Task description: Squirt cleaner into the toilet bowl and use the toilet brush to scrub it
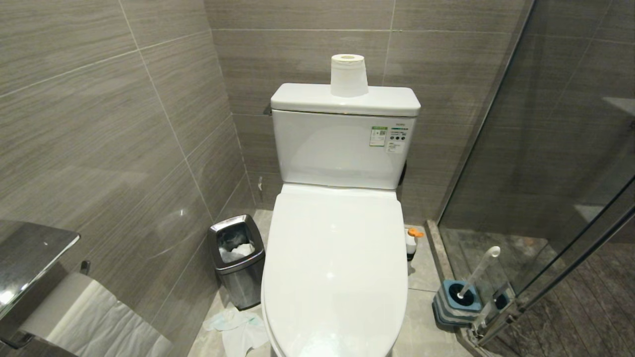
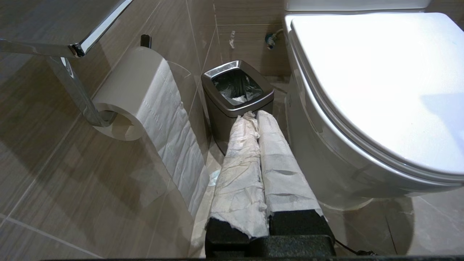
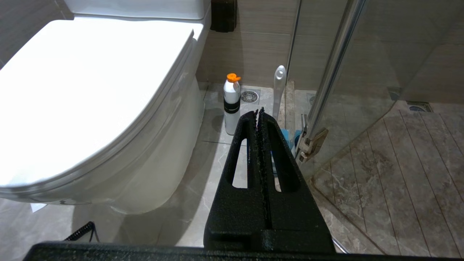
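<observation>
Nothing begun yet: we find the lid down and both tools clenched on nothing.

The toilet bowl (image 1: 333,267) is still covered by its lid, so opening, squirting and scrubbing are all left, in our judgement. The cleaner (image 3: 231,104) stands on the floor just beside the toilet's right flank, and the toilet brush (image 3: 278,88) sits in its holder (image 1: 459,300) by the glass door; both lie ahead of our right tool (image 3: 260,112), apart from it. The paper-wrapped left tool (image 2: 255,117) points toward the steel bin (image 2: 237,96).
</observation>
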### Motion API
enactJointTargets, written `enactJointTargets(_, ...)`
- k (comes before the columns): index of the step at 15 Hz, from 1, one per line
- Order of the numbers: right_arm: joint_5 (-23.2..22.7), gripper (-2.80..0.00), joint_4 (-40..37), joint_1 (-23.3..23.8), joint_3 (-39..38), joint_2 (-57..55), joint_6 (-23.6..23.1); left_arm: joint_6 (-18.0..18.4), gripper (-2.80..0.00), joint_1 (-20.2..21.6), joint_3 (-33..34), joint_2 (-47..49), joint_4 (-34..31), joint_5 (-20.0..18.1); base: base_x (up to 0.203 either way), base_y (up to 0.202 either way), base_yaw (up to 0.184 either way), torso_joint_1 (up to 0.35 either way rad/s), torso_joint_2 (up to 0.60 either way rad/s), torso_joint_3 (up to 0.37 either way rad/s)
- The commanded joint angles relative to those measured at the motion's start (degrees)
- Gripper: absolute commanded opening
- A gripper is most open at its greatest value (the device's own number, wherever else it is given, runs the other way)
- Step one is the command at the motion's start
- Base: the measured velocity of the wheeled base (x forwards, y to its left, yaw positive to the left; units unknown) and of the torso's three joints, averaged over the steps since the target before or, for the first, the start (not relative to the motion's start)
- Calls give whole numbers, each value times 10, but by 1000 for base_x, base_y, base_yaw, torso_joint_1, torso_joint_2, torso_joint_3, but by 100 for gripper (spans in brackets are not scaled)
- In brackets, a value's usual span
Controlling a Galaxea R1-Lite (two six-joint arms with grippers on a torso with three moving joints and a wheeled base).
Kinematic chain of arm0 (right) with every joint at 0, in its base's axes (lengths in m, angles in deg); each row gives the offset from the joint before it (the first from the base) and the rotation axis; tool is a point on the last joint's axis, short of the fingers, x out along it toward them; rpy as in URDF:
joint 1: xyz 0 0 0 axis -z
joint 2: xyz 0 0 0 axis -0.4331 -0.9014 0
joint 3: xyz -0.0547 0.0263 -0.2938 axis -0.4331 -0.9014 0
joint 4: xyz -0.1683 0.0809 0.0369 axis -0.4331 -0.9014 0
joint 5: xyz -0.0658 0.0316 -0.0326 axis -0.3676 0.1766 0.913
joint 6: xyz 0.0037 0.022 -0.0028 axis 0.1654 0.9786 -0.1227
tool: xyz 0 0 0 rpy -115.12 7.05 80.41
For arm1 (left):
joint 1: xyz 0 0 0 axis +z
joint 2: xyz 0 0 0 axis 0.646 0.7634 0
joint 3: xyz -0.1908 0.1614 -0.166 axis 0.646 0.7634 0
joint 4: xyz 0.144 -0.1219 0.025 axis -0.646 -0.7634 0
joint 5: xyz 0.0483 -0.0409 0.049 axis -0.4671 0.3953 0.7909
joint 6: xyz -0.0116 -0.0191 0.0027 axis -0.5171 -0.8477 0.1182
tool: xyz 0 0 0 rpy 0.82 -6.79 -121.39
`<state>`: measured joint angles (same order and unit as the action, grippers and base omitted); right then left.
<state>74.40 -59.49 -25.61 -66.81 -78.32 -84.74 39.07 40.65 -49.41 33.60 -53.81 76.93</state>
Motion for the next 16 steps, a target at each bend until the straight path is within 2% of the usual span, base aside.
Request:
enactJointTargets(1, 0, -280, 0, 0, 0, 0, 0, 0, -280, 0, 0, 1, 0, 0, 0, 0, 0, 0, 0, 0)
enactJointTargets(16, 0, -280, 0, 0, 0, 0, 0, 0, -280, 0, 0, 1, 0, 0, 0, 0, 0, 0, 0, 0)
